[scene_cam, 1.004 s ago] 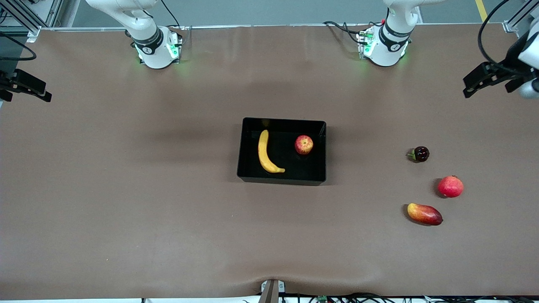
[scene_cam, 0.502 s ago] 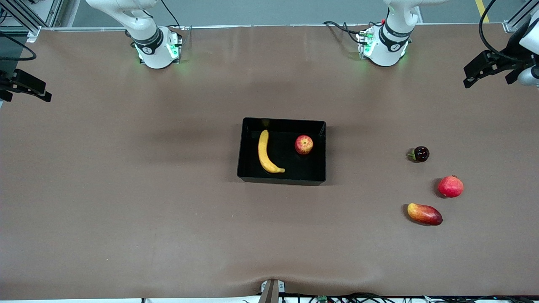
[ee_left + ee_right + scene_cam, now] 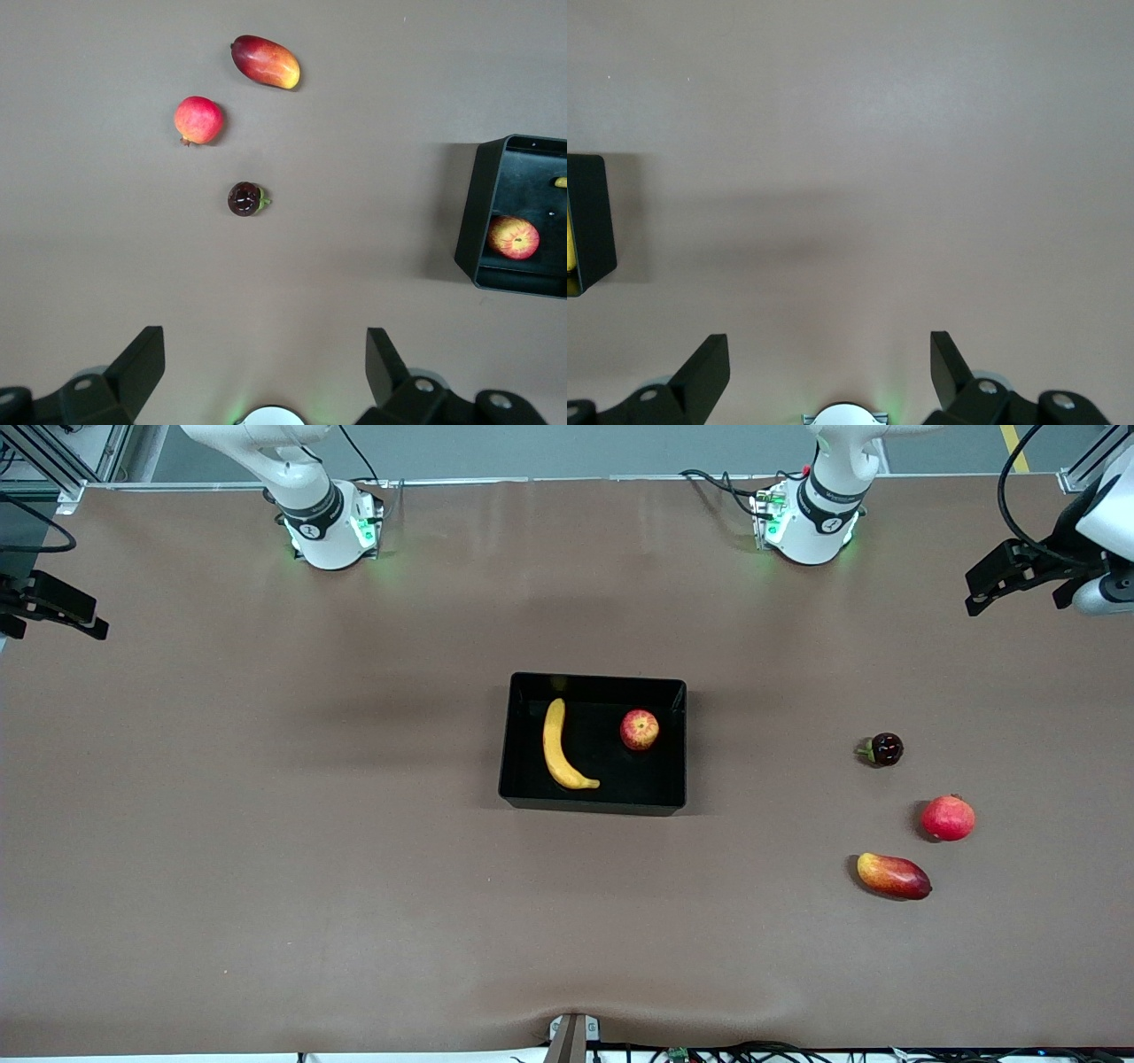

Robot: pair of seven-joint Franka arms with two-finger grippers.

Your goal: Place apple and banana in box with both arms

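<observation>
The black box (image 3: 593, 806) stands mid-table. The yellow banana (image 3: 559, 746) lies in it toward the right arm's end. The red, yellow-streaked apple (image 3: 639, 730) sits in it toward the left arm's end, and shows in the left wrist view (image 3: 513, 238) inside the box (image 3: 472, 221). My left gripper (image 3: 1010, 584) is open and empty, high over the left arm's end of the table; its fingers (image 3: 140, 365) frame bare table. My right gripper (image 3: 53, 609) is open and empty, over the right arm's end; a box corner (image 3: 588, 221) shows in its wrist view.
Three other fruits lie toward the left arm's end: a dark round fruit with a green tip (image 3: 884, 749), a plain red round fruit (image 3: 948, 818) and a red-yellow mango (image 3: 893, 875). They also show in the left wrist view (image 3: 246, 198). A clamp (image 3: 571, 1036) sits at the near edge.
My left gripper has drifted a little up the front view, toward the arms' bases. The right gripper, the fruits and the box have not moved.
</observation>
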